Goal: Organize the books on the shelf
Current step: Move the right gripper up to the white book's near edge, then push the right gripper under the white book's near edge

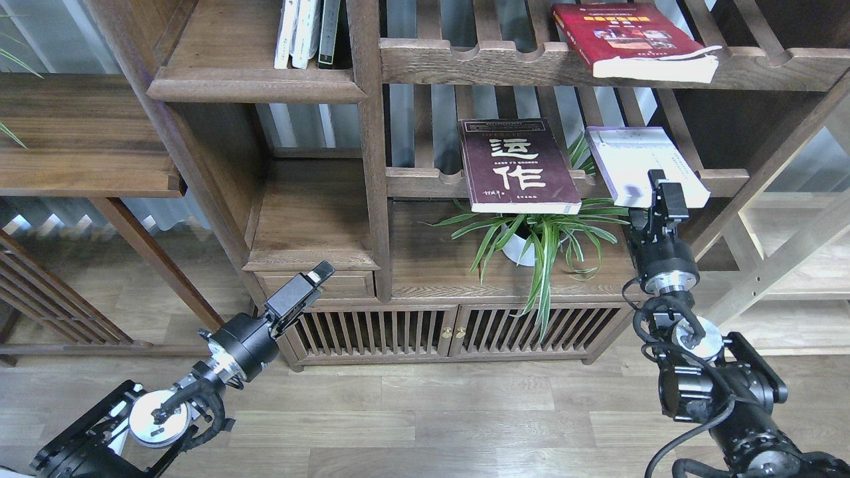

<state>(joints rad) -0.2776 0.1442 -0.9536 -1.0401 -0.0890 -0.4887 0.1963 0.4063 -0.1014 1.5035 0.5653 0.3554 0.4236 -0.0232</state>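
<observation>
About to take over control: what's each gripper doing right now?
Left gripper: holding nothing, away from the books; open or shut cannot be told.
Right gripper: at the near edge of the lavender-white book; whether it grips cannot be told.

The maroon book (518, 166) is laid on the lower slatted rack (425, 179), left of the lavender book (641, 162). The red book (631, 40) is set on the upper rack (478, 60). A potted plant (538, 236) is placed beneath.
</observation>
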